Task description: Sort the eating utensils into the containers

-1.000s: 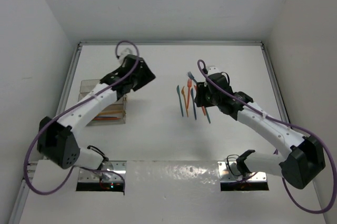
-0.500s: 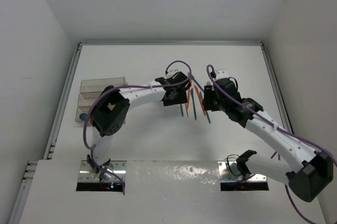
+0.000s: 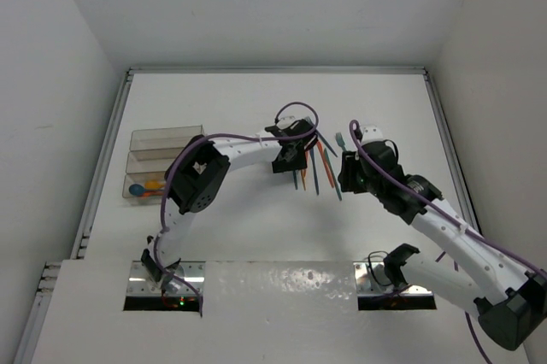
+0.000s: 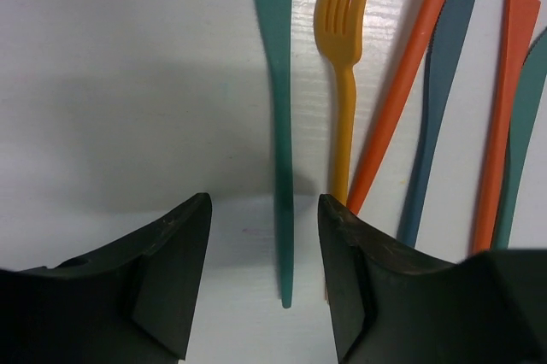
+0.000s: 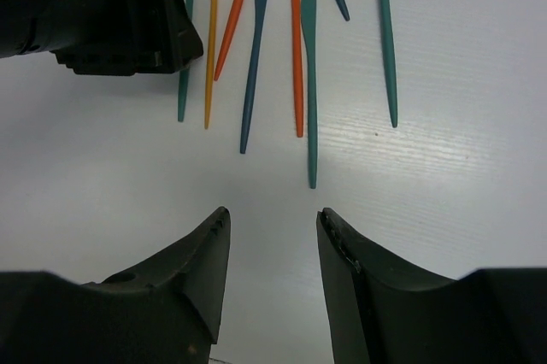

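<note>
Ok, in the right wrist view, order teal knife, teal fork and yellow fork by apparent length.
1. teal knife: longest, whole in view.
2. teal fork and yellow fork: about alike as shown; the frame's top edge cuts off the yellow one's head, so no ranking between them.

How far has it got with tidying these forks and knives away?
Early on. A blue spoon and orange pieces already lie in the nearest of the containers. The left gripper straddles a teal utensil, jaws open, not yet holding it. The right gripper hangs open, empty. The other loose utensils wait on the table.
</note>
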